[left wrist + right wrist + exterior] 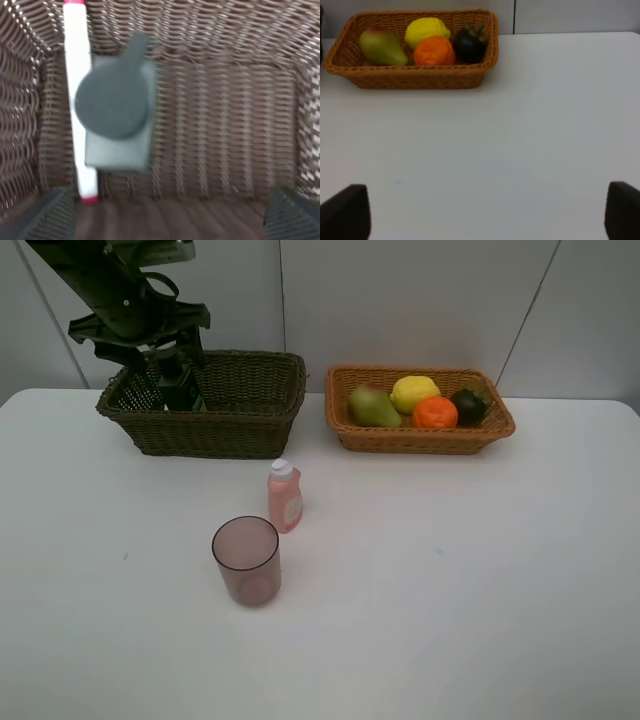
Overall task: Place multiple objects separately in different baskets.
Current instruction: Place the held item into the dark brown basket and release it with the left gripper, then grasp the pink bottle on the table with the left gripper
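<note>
Exterior high view: the left arm (120,290) reaches down over the near-left end of the dark basket (240,420), which stands at the back left of the white worktop (450,590). A green bottle (183,392) shows inside that basket, right under the arm. Just beside it, to the right, sits the tan basket (420,440), holding the pear (372,407), lemon (414,392), orange (435,412) and mangosteen (468,405), all packed close together. In front of the baskets, on the bare worktop, the pink bottle (285,496) stands upright with its white cap on. The pink cup (246,560) stands mouth up, near it and closer to the camera; the two do not touch.

Left wrist view looks down into the dark basket (225,125). The left fingers (50,217) stand wide apart with nothing between them. Below them the green bottle (112,107) is seen cap-on and blurred, and the marker (80,100) leans against the basket wall just beside it.

Right wrist view: the right fingers (345,215) are also spread wide and empty, over bare worktop (520,150). The tan basket (415,77) lies well ahead of them, with pear (382,46), lemon (426,31), orange (434,51) and mangosteen (470,44) inside.
</note>
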`<state>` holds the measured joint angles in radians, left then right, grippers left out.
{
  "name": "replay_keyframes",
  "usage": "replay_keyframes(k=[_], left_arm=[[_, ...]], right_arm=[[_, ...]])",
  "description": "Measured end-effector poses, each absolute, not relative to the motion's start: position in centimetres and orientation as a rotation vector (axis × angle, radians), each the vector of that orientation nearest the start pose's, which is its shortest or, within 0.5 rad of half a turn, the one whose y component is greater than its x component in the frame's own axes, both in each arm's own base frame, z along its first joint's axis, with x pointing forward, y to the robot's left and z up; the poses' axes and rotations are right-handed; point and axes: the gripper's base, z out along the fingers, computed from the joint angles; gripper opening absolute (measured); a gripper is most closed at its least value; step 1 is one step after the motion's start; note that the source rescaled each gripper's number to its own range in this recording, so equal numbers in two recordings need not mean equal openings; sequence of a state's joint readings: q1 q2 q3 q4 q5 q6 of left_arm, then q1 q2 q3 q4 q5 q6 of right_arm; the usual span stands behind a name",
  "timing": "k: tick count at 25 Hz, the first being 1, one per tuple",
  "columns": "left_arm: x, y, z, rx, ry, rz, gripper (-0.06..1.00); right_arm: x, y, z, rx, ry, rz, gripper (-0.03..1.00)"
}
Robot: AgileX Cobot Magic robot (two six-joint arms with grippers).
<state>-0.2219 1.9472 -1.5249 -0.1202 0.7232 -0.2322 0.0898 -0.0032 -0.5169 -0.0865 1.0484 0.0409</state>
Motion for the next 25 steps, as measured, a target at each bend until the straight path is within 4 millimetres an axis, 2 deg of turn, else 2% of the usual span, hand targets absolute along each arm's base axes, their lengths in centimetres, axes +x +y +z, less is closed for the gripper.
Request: replay_keyframes(k=[3, 7, 14, 25], left_arm=[[40.5, -10.9, 25.0, -0.079, 2.640, -0.316, 1.00], [39.2, -12.1, 26.6, -0.032, 2.650, -0.341, 1.00], [37.6, -15.1, 26.5, 0.084, 2.712, -0.352, 1.00], [35.2, -20.0, 26.4, 0.287, 2.713, -0.373, 1.00]], right_arm=[[-0.6, -0.7, 28.3, -0.045, 2.008, -0.020, 1.00], [-0.6, -0.7, 28.3, -0.045, 2.008, -0.020, 1.00], [-0.6, -0.7, 28.3, -0.045, 2.008, -0.020, 1.00], [-0.6, -0.7, 28.3, -0.045, 2.008, -0.020, 1.00]])
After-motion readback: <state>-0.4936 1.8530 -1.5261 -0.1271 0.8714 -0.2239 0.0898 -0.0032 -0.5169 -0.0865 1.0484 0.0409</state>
